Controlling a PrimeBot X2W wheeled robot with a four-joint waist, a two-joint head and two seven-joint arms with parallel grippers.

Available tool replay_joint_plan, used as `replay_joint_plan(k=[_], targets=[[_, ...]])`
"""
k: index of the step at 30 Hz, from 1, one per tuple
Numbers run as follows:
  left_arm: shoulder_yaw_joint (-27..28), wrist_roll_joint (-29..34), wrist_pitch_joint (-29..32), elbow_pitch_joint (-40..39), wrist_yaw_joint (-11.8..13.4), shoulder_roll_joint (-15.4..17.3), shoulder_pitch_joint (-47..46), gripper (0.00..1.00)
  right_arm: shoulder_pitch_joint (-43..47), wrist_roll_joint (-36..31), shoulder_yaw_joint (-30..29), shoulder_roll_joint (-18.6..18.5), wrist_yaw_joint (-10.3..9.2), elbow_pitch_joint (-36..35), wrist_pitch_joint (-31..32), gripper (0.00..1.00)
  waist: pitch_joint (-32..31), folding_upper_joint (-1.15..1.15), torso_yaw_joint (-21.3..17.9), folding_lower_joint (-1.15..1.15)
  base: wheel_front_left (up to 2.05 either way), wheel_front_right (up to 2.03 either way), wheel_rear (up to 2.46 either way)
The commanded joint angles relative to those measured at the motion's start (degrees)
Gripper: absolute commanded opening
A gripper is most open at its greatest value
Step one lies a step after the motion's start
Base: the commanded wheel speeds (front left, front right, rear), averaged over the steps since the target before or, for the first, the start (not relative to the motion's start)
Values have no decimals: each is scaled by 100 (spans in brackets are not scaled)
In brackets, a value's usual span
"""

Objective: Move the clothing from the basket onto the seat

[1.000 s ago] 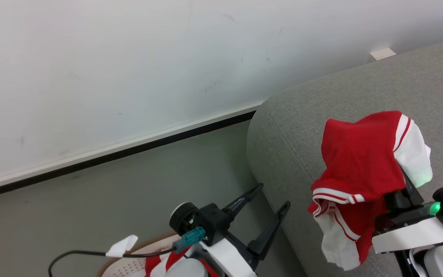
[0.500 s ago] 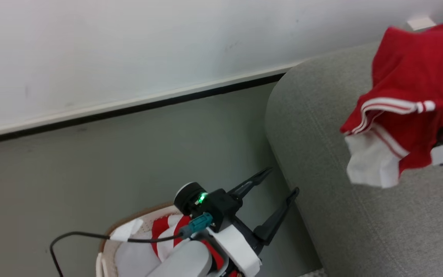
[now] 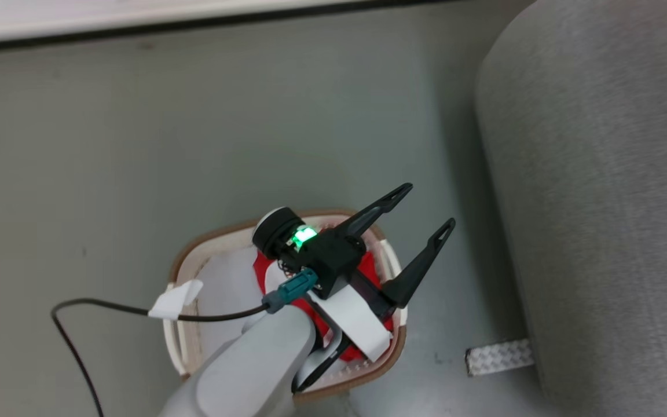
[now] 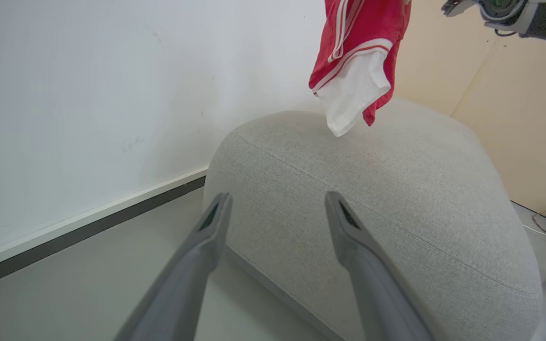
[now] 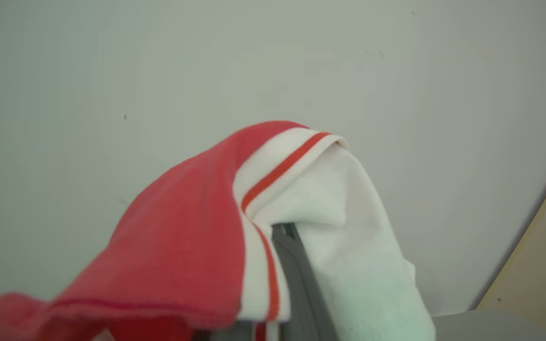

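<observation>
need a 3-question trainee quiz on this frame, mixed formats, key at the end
1. True or false: the left tool, over the basket, is shut on cloth.
2. The garment gripped by the right tool is: A) lying on the floor; B) hanging in the air near the seat; C) tucked in the basket.
3. What task item is there to pick out of the basket?
Key: 1 false, it stands open and empty. 2 B. 3 red clothing.
</observation>
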Motion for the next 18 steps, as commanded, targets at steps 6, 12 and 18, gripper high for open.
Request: replay_joint_plan(k=[6, 12, 18], targets=[[-28, 152, -3, -64, 10, -31, -238, 100, -451, -259, -25, -179, -12, 945, 187, 0, 828, 0, 506, -1, 0, 0, 0], [-6, 113, -3, -23, 9, -53, -273, 100, -597, -371, 472, -128, -12, 2092, 1589, 0, 861, 0, 571, -1, 0, 0, 0], [-1, 49, -3, 39, 8, -78, -257, 100, -722, -185, 931, -291, -13, 2519, 2581, 10, 765, 0, 602, -1, 0, 0, 0]])
